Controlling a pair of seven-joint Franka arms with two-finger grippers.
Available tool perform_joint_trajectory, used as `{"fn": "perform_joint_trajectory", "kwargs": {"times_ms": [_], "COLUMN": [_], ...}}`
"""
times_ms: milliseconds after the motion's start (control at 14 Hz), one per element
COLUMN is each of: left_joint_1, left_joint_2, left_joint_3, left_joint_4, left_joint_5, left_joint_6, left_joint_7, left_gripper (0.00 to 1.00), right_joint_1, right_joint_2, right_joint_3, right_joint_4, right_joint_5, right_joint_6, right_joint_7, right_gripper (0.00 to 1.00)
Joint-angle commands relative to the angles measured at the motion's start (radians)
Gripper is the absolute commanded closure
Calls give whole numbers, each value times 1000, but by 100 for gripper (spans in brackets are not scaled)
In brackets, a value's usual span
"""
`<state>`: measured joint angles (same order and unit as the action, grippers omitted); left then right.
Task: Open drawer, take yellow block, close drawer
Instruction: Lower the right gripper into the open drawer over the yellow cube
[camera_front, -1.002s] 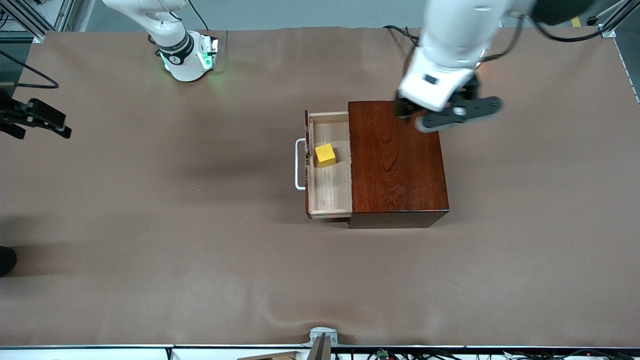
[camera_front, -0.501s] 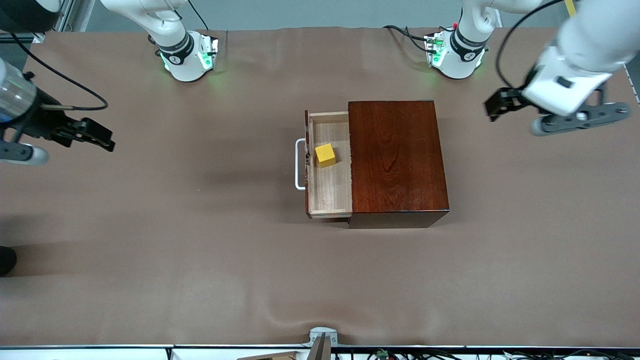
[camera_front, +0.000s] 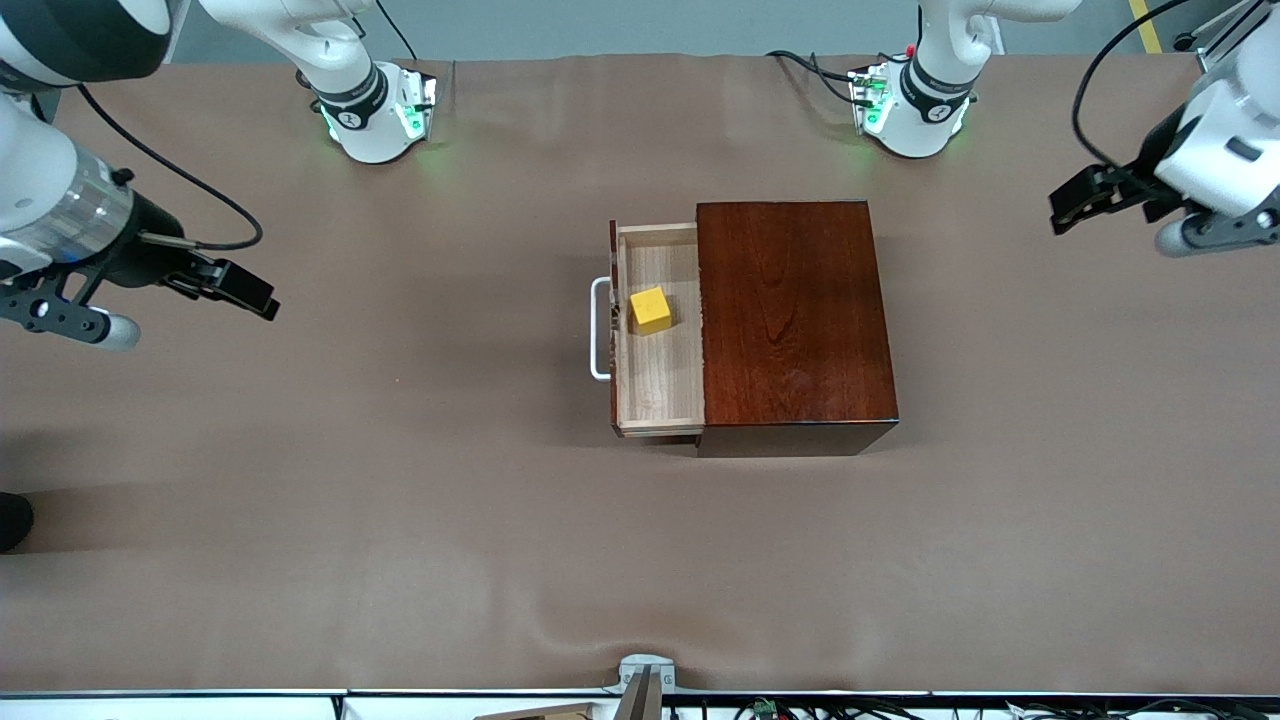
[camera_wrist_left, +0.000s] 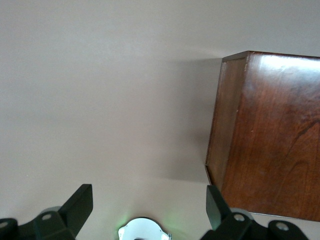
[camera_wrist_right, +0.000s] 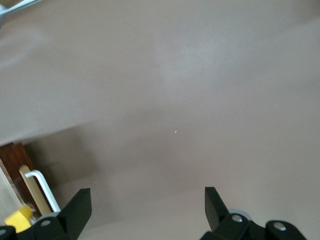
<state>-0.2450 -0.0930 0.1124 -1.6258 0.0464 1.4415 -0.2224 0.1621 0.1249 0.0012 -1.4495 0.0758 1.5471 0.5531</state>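
Pale wooden drawer (camera_front: 660, 340) open in glossy dark reddish-brown wooden box (camera_front: 790, 315); small bright yellow cube (camera_front: 650, 310) close to drawer front panel, near white U-shaped bar handle (camera_front: 598, 328).
Right gripper (camera_front: 245, 292) over bare table (camera_front: 400, 520) toward right arm's end, fingers spread wide, empty.
Left gripper (camera_front: 1075, 205) over table toward left arm's end, spread wide, empty, waiting.
Risk: finger strikes front panel on descent, jolts drawer, cube slips from pinch.

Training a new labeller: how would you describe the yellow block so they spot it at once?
Find the dark reddish-brown wooden box mid-table. Its pale drawer is pulled out toward the right arm's end. The yellow block sits inside, near the white handle: the only bright yellow thing there.

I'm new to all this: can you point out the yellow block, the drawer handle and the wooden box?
yellow block (camera_front: 650, 309), front view, top face.
drawer handle (camera_front: 596, 330), front view, white bar's middle.
wooden box (camera_front: 790, 310), front view, top panel.
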Motion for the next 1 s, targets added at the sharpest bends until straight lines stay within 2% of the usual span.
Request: {"fn": "perform_joint_trajectory", "kwargs": {"times_ms": [0, 215, 573, 716, 931], "left_joint_1": [18, 21, 18, 20, 78], "left_joint_2": [-83, -74, -65, -57, -50], "left_joint_3": [-16, 9, 19, 19, 4], "left_joint_4": [-65, -16, -2, 0, 1], "left_joint_5": [13, 12, 10, 10, -2], "left_joint_6": [28, -10, -12, -9, -7], "left_joint_7": [29, 106, 123, 126, 171], "left_gripper": [0, 0, 0, 0, 0], "right_joint_1": [30, 71, 132, 180, 244], "right_joint_2": [31, 33, 61, 76, 113], "right_joint_3": [-4, -4, -4, -6, -6], "right_joint_4": [26, 26, 24, 24, 24], "right_joint_5": [15, 21, 24, 21, 22], "right_joint_6": [-8, -5, -12, -5, 16], "right_joint_7": [193, 379, 464, 581, 746], "right_gripper": [0, 0, 0, 0, 0]}}
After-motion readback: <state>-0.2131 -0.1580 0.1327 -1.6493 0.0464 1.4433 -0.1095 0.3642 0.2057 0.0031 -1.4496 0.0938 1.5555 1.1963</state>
